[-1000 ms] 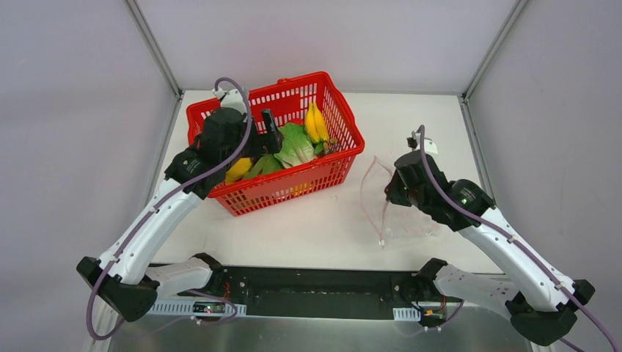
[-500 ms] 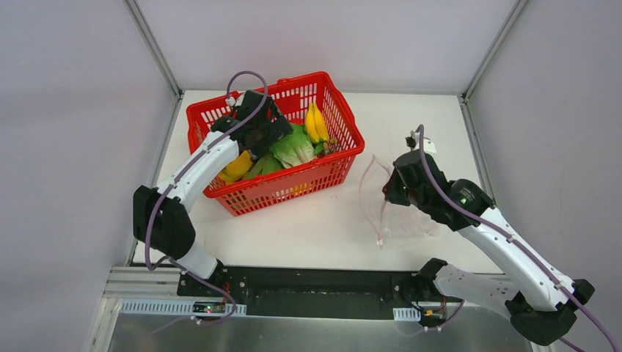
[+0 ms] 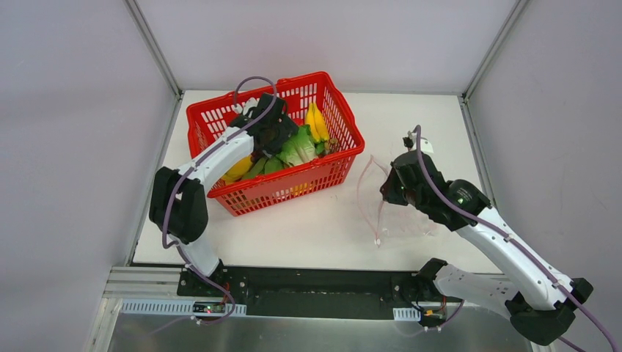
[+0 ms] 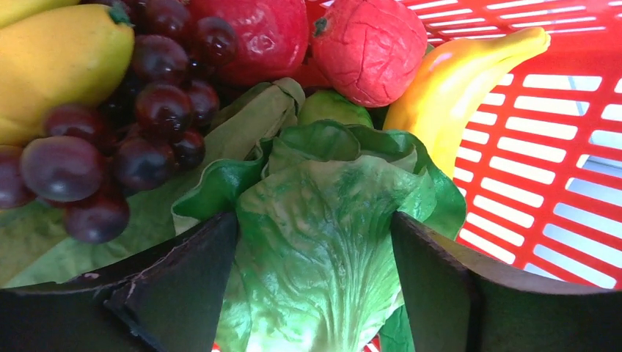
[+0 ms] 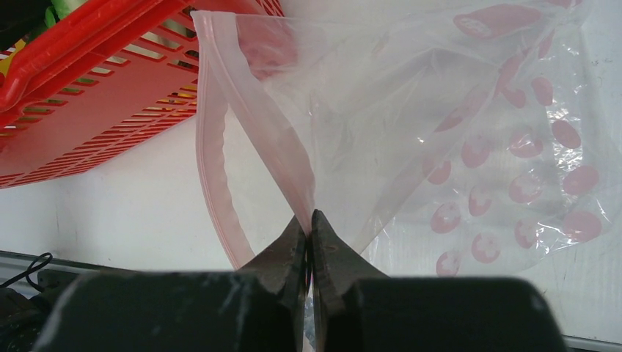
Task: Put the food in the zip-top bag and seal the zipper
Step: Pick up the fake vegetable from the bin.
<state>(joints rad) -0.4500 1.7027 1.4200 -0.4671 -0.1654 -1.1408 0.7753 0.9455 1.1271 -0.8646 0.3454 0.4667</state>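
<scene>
Items counted: one red basket [image 3: 293, 188] on the desk [image 3: 308, 227], holding one lettuce [image 4: 330, 183], one grape bunch [image 4: 139, 110], other fruit and two bananas [image 3: 316, 122] by its right wall.

Left claw [image 4: 312, 246]: inside the basket, spread astride the lettuce; whether it presses the lettuce cannot be told.

One zip-top bag [image 5: 455, 132]: right of the basket, mouth gaping.

Right claw [image 5: 309, 227]: pressed together, pinching its zipper [image 5: 209, 147].

The zip-top bag [image 5: 477, 110] is clear, crinkly, glossy plastic film, its zipper [image 5: 209, 161] a ribbed pink strip. The lettuce [image 4: 323, 242] is shiny veined plastic, the grapes [image 4: 147, 110] smooth and glossy. The basket [image 5: 95, 44] is red moulded plastic mesh on a matt white tabletop [image 5: 110, 213].
</scene>
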